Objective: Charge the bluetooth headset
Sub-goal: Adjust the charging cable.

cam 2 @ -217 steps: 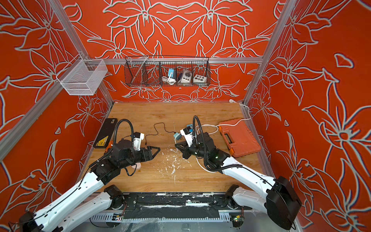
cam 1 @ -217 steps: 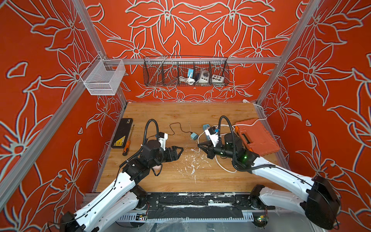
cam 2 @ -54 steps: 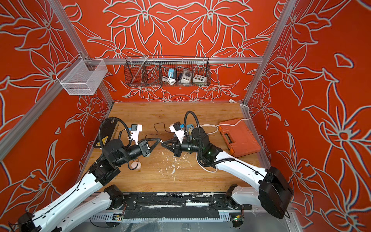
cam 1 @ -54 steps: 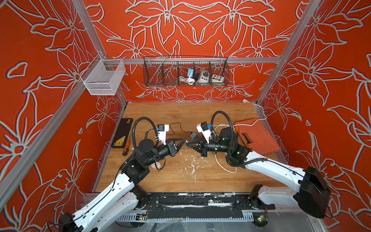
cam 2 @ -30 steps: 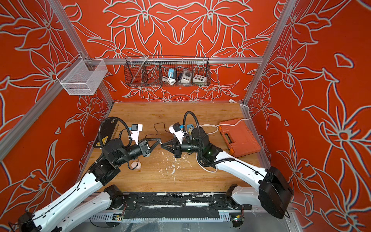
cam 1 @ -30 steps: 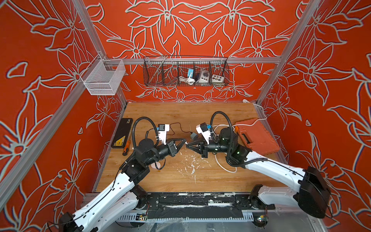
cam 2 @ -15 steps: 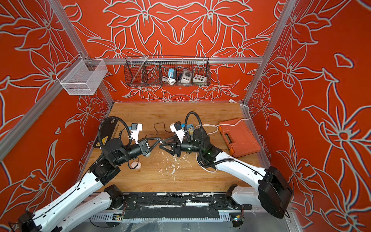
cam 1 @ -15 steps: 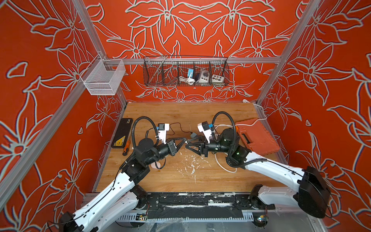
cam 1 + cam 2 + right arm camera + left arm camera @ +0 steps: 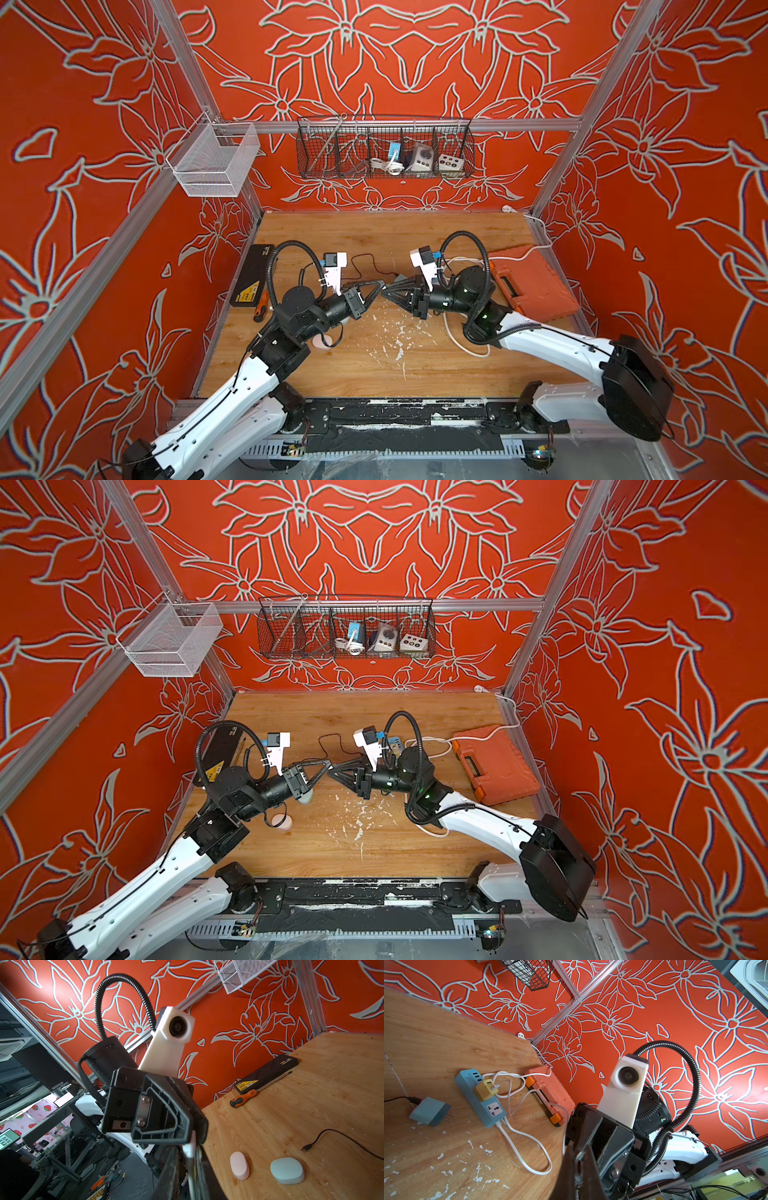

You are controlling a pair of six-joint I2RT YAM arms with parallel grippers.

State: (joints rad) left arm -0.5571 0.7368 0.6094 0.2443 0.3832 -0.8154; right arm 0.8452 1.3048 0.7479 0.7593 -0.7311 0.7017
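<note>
- Half a second back the right hand had its fingers spread. Now they are drawn close together.
- The left hand is now pinched shut.
- In the earliest frame both hands sat lower and well apart. Now they meet tip to tip above the middle of the bench.
- The right wrist view shows a narrow white strip between the right hand's fingers; I cannot tell what it is, nor whether the two hands touch.
- A pink case and a pale blue-green case lie side by side at about 8 o'clock from the bench's middle. I cannot tell which holds the headset. In both top views the left arm covers most of the pale one.
- The black cable has its plug end loose on the bench, near the pale case but apart from it.
- The charger lies just beside the power strip, its prongs outside it. In the top views the right arm hides most of the strip.
- An orange tool case sits at 3 o'clock by the edge.
- A black box and a screwdriver lie at 9 o'clock.
- Open wood lies at 6 and 12 o'clock.
</note>
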